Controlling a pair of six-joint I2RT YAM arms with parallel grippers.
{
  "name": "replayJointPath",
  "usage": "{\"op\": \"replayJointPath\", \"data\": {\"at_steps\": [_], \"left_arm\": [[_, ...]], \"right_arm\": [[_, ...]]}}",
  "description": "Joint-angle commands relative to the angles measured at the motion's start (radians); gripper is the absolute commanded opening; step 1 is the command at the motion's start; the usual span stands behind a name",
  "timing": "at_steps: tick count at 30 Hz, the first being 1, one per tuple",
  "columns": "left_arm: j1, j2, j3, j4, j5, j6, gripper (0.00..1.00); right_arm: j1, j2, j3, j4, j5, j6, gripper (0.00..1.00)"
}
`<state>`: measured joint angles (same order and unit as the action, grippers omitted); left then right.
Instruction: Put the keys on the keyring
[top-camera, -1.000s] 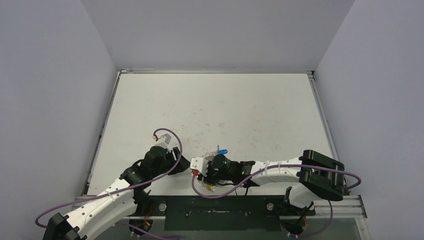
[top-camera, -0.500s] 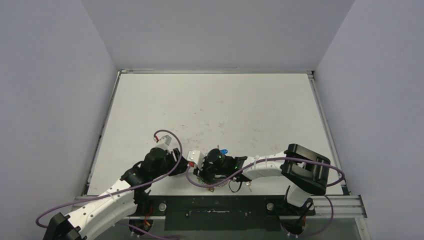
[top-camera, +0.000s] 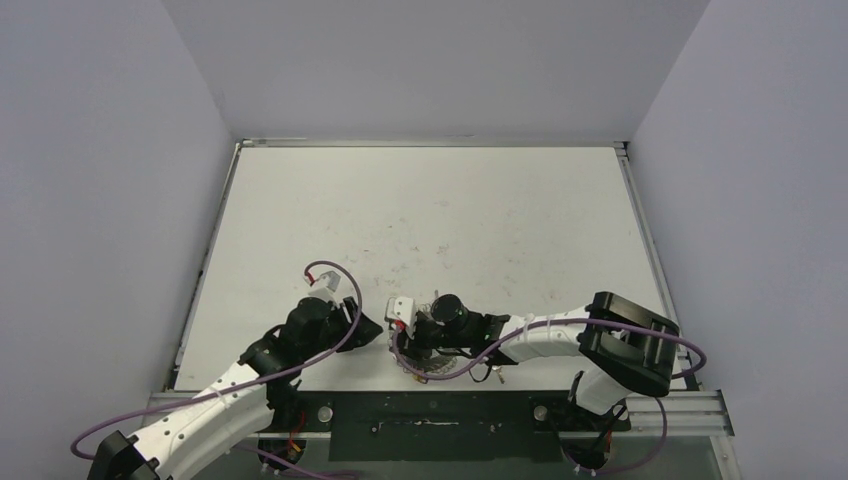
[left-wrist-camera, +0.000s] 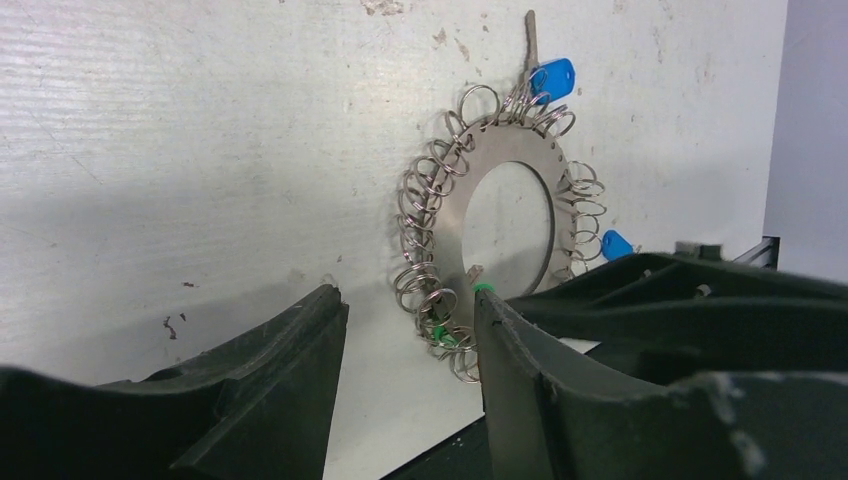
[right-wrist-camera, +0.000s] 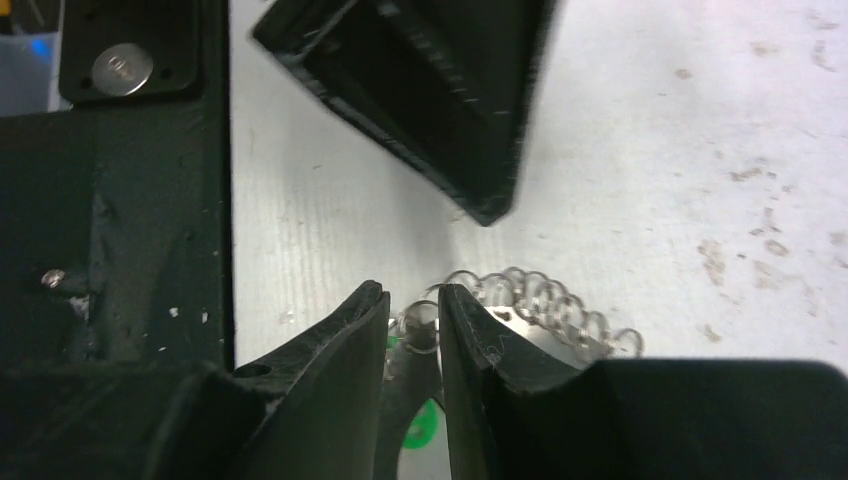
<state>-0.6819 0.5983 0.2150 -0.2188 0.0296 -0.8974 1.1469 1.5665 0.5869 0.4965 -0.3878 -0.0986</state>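
The right fingers (right-wrist-camera: 340, 350) are still open near the green key (right-wrist-camera: 425, 425); the left fingers (left-wrist-camera: 290, 360), spread, leave the keyring (left-wrist-camera: 505, 215) unbraced, so it could skid.

You had the far and side stretches of the desk (top-camera: 430, 210) open to pass. Near the front edge it was tight: the right fingers (right-wrist-camera: 330, 350) crowded the keyring (left-wrist-camera: 500, 142), and the left fingers (left-wrist-camera: 280, 390) stood just beside, with only a narrow gap between them.
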Motion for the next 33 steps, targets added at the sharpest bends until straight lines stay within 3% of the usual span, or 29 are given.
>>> {"op": "replayJointPath", "data": {"at_steps": [1,9,14,16,23,29,33], "left_arm": [[-0.005,0.027,0.0,0.061,-0.005,0.003,0.47],[-0.005,0.157,0.023,0.113,0.017,-0.027,0.4],[-0.004,0.189,0.039,0.109,0.007,-0.022,0.39],[-0.004,0.179,0.041,0.097,-0.001,-0.02,0.39],[-0.002,0.099,0.035,0.027,-0.058,-0.027,0.36],[-0.001,0.045,0.026,-0.002,-0.064,-0.035,0.36],[-0.001,0.038,0.027,-0.007,-0.064,-0.035,0.36]], "right_arm": [[-0.06,-0.058,-0.007,0.105,0.054,0.061,0.26],[-0.09,0.013,0.065,-0.019,0.13,0.061,0.24],[-0.079,0.057,0.108,-0.066,0.132,0.046,0.4],[-0.065,0.064,0.118,-0.077,0.138,0.033,0.42],[-0.024,0.102,0.189,-0.179,0.195,-0.023,0.3],[0.02,0.135,0.239,-0.253,0.274,-0.078,0.36],[0.038,0.157,0.259,-0.283,0.32,-0.09,0.34]]}}
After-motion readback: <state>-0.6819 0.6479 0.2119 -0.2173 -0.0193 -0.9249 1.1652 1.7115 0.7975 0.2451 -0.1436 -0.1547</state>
